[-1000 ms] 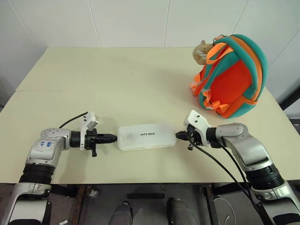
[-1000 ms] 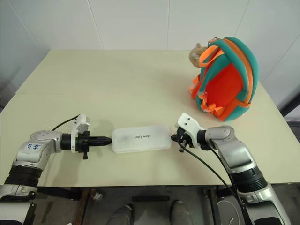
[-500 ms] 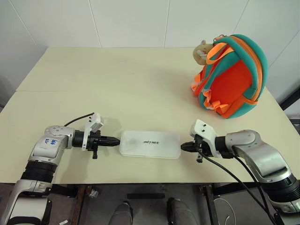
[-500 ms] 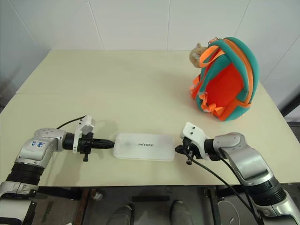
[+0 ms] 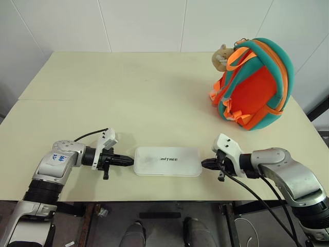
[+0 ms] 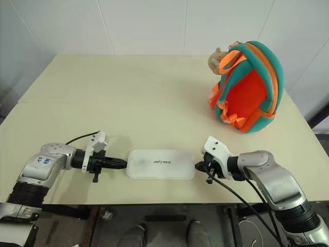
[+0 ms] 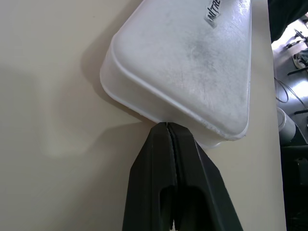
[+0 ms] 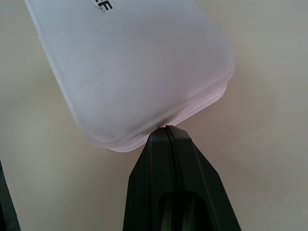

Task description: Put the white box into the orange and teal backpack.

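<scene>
Where the pale cream worktop (image 5: 154,98) nears its front edge, the box (image 5: 167,161) lies flat, lettering up. Both pairs of fingers are pressed together, empty, tips against the box's short ends: the left gripper (image 5: 127,160) at one, the right gripper (image 5: 205,163) at the other. Farther back on the right, the backpack (image 5: 254,82) stands upright. White wall panels (image 5: 144,23) rise behind.
</scene>
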Motion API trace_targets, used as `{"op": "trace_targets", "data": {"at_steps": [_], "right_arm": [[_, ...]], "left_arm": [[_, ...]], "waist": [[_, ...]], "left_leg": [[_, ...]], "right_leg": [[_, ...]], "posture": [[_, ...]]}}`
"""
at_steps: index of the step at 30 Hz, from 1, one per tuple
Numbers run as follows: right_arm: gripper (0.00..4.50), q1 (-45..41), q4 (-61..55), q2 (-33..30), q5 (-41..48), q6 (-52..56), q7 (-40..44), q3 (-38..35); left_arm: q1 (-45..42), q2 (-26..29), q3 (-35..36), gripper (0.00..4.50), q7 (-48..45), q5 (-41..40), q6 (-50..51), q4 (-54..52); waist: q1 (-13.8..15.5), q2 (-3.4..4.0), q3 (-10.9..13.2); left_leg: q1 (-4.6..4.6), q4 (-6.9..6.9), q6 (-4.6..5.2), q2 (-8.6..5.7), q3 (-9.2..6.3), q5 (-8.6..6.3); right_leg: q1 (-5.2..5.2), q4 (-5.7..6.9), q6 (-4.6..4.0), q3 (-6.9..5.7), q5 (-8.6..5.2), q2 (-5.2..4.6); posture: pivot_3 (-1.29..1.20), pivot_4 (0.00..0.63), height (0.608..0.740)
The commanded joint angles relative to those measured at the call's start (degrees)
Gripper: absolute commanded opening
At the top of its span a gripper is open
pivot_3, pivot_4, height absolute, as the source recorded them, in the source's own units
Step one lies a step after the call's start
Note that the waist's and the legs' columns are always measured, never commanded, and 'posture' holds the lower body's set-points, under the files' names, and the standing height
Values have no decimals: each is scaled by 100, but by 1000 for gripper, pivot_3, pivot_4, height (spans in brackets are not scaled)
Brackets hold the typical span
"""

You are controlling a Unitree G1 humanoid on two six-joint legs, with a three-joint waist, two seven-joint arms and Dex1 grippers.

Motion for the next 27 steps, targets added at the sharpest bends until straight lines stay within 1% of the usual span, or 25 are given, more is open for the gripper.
{"op": "trace_targets", "data": {"at_steps": [1,7,11,12,15,18,21,26,27], "right_arm": [[0,62,-142,-140,89,-112,-58,-215],[0,168,195,-470,-61,-373,-148,-379],[0,150,392,-588,-125,-587,-214,-472],[0,113,450,-611,-152,-666,-218,-484],[587,-6,571,-586,-175,-804,-293,-541],[1584,-58,603,-568,-190,-879,-303,-500],[2620,-96,659,-512,-240,-943,-354,-473],[4354,-105,667,-458,-245,-967,-424,-464],[4500,-93,658,-450,-246,-969,-435,-460]], "left_arm": [[-13,102,37,20,26,-24,14,-142],[-145,190,190,20,254,-7,96,-20],[-481,172,231,20,613,22,545,222],[-641,81,376,20,712,-103,665,323],[-1158,-205,800,0,1162,-384,1168,707],[-1290,-281,926,630,1255,-544,1473,702],[-1336,-308,932,1570,1425,-621,1814,646],[-1437,-101,683,3201,1291,-842,3020,667],[-1444,-78,679,3541,1258,-912,3187,671]], "waist": [[0,0,0],[2,0,0],[2,-2,1],[-4,-2,1],[1,-3,2],[-15,-3,1],[-9,-3,2],[-6,-3,2],[-6,-3,2]], "left_leg": [[0,0,0,0,0,0],[0,0,0,0,0,0],[0,3,2,0,0,1],[0,4,1,0,0,1],[-1,8,2,0,-1,1],[-1,9,2,-1,-1,1],[0,6,1,-1,-1,0],[-1,6,1,-1,-2,0],[-1,7,1,-1,-1,0]], "right_leg": [[0,0,0,0,0,0],[0,0,0,0,0,0],[1,1,1,0,1,0],[2,1,3,0,2,0],[2,5,20,0,11,0],[3,5,48,0,25,0],[2,8,51,0,22,0],[1,9,51,0,22,0],[1,9,51,0,22,0]], "posture": [[0,150,740],[0,150,740],[0,150,740],[0,150,740],[0,150,740],[0,150,740],[0,150,740],[0,150,740],[0,150,740]]}}
